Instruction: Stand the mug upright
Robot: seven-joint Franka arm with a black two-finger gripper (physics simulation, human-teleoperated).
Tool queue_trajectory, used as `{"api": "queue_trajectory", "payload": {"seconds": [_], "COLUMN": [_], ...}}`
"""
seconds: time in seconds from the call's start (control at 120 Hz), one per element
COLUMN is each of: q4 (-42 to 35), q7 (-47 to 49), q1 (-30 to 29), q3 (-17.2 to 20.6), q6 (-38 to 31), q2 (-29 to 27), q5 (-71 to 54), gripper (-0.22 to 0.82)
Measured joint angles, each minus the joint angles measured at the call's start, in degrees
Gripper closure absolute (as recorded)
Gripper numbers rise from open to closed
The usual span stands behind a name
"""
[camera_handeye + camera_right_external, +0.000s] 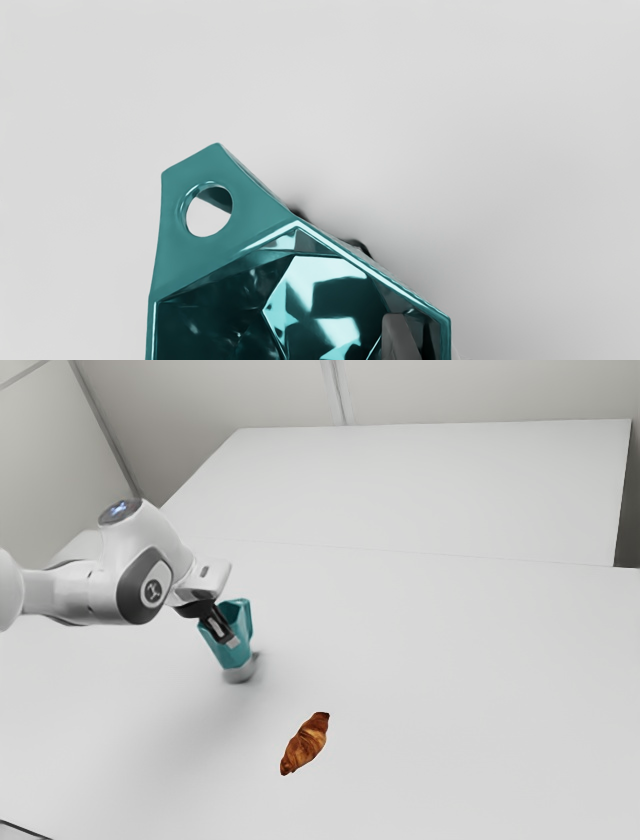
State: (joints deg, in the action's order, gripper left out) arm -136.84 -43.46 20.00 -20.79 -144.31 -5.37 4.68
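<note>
Croissant [305,744] nearest; 1 gripper [231,641] slants down at 1 mug [234,658], base-down.

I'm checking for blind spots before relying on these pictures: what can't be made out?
- Part of the mug's wall: exterior view, behind the gripper.
- Rest of the mug's rim: wrist view, cut off by the bottom edge.
- The arm's base: exterior view, cut off by the left edge.
- Croissant's underside: exterior view, hidden by its own top.
</note>
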Motion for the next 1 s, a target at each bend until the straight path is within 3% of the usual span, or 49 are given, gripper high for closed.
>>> {"api": "queue_trajectory", "payload": {"seconds": [0.3,0.683,1.0], "q4": [-0.7,-1.4,-1.7], "q7": [3.4,5.8,6.8], "q1": [1.4,2.0,2.0], "q3": [0.1,0.1,0.0], "q6": [-5.6,-7.5,-8.0], "q2": [1.3,2.4,2.4], "q5": [1.3,2.5,2.7], "gripper": [0.77,0.76,0.48]}}
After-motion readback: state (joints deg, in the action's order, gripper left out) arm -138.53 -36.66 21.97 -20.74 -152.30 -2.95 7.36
